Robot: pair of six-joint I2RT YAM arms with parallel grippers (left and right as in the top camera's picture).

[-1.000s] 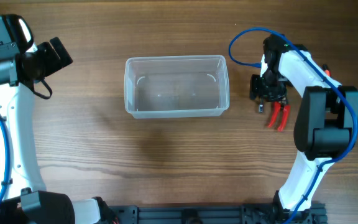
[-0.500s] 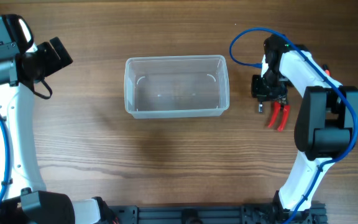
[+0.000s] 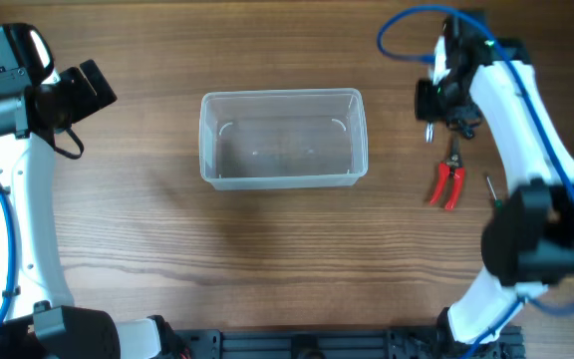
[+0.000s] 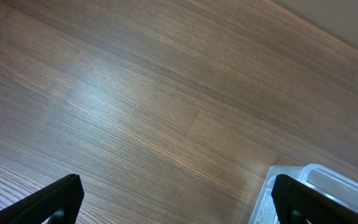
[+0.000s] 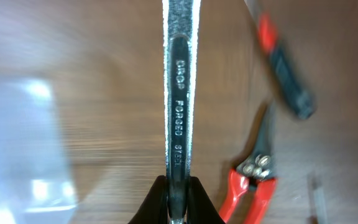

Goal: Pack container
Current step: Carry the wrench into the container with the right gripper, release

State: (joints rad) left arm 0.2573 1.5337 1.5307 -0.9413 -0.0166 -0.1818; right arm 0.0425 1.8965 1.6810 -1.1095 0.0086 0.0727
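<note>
Now the right pincer (image 5: 176, 194), clamped on a steel wrench (image 5: 176, 93), hangs just right of the container (image 3: 282, 180), far nearer than the wide-open, empty left pincer (image 4: 179, 202).

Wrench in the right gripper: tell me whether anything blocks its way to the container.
Nothing visible does. The right gripper holds the wrench just right of the empty container. The red pliers lie nearer the robot's base, off that line.

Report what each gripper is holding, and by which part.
Right gripper clamps a steel wrench by its flat handle; one of its ends is in view. Left gripper is open and empty.
</note>
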